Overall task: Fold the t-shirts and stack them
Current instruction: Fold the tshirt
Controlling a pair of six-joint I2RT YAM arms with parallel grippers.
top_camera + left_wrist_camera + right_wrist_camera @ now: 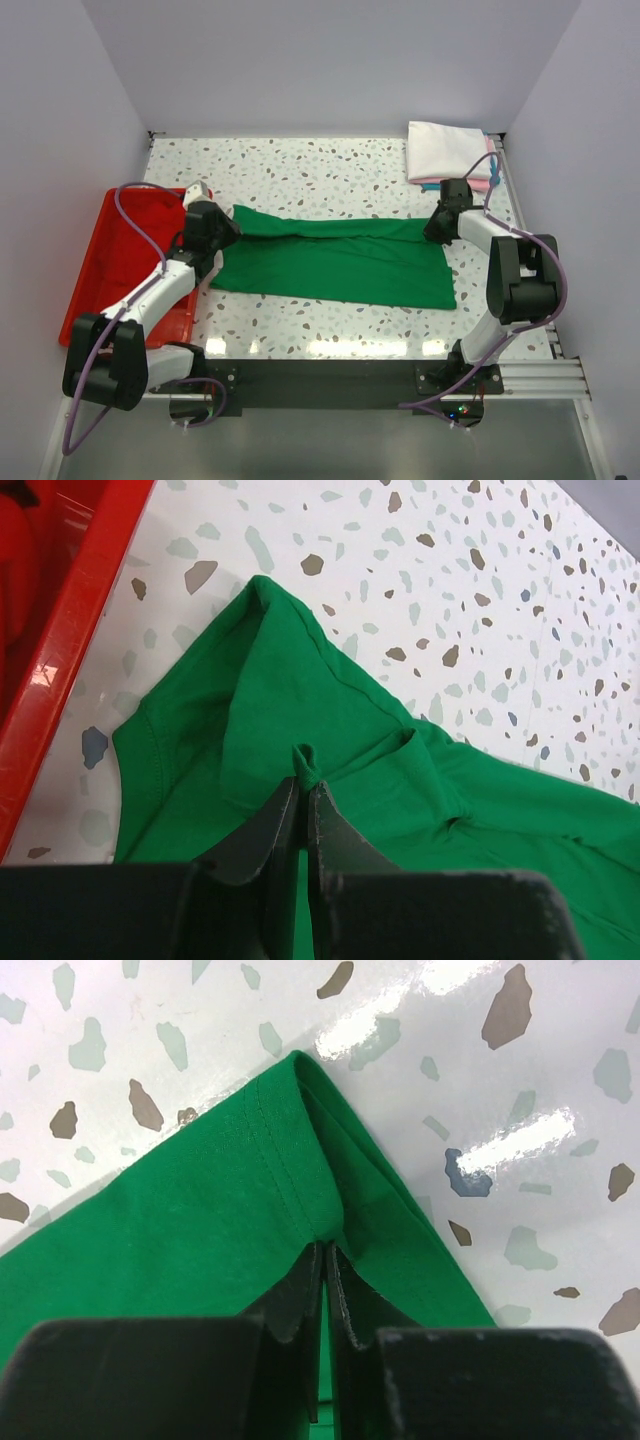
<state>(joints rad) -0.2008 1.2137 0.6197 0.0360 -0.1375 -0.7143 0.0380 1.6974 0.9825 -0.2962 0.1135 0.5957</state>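
Fingertips of my left gripper [305, 778] are pressing together on a small raised tuck of the green t-shirt [250, 680], with the cloth bunching up just above the two dark pads. Around that pinch the fabric is lying in soft folds, and a stitched edge is curving away on the side nearest the red tray [70, 630], whose wall is running just beside the shirt.

My right gripper [325, 1250] is likewise closing its fingers on the shirt's cloth, right at a hemmed corner where the edge is doubling over into a point; bare speckled tabletop is showing beyond that corner.

From above, I am holding the shirt at both far corners, left gripper [225, 228] at the tray end and right gripper [437, 225] at the other. The green t-shirt [340, 265] is lying flat as a long band across the middle of the table [300, 170], folded lengthwise. Folded t-shirts [445, 150] are sitting stacked in the far right corner, white on top, with pink and light blue edges peeking out beneath, near my right wrist but apart from the green one.
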